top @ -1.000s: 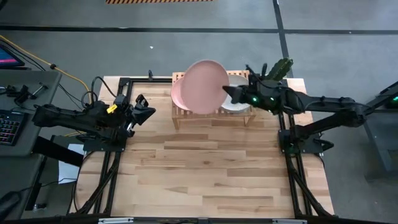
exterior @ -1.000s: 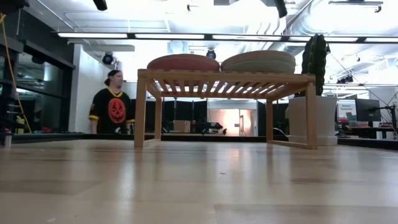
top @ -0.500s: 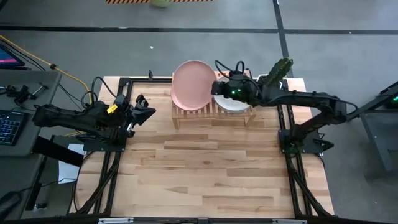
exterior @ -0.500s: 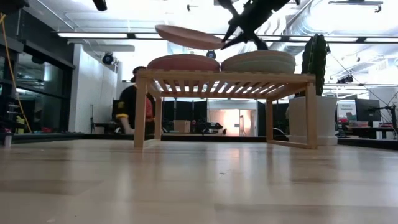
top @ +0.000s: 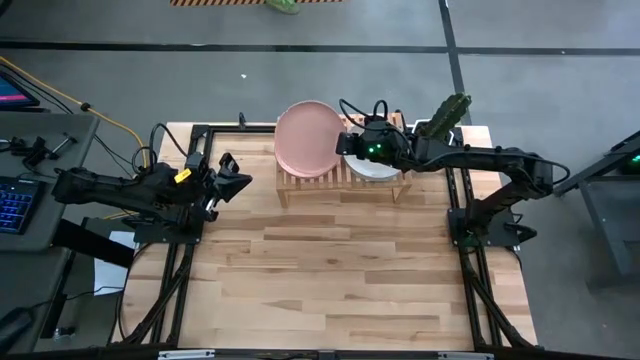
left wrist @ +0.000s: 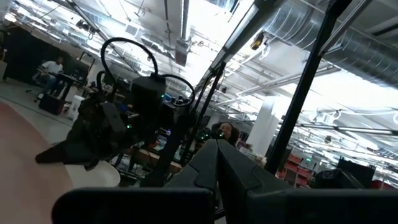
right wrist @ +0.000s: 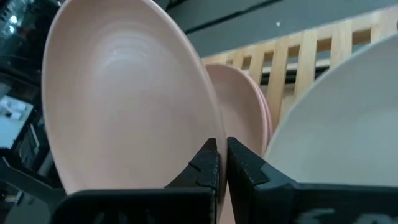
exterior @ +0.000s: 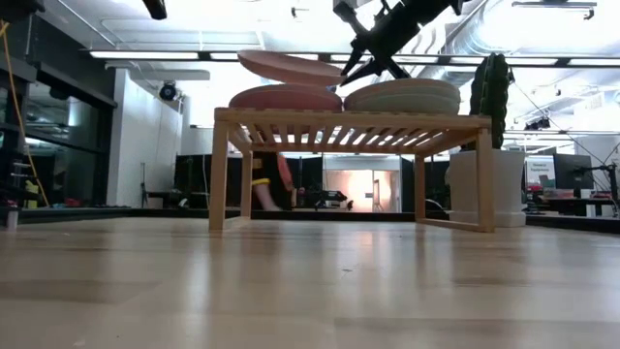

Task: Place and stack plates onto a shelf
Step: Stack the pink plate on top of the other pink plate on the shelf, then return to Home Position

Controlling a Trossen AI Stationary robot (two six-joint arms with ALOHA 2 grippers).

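So the right gripper [top: 347, 146] is clamped on the rim of a pink plate [top: 306, 138], holding it just above the pink stack [exterior: 285, 97] on the left half of the wooden shelf [exterior: 349, 120], upper middle of the high view. In the low view the plate sits upper centre and tilts, its gripper-side edge lowest and nearly touching the stack.

If it were me, I'd level it out and centre it over the stack before letting go, so it nests instead of sliding off the far edge. I'd also watch the pale stack [exterior: 403, 95] right next door.

The right arm reaches in long from the right of the frame, wrist low over the shelf. The left gripper [top: 243, 180] is parked at the left table edge, fingers together, holding nothing.
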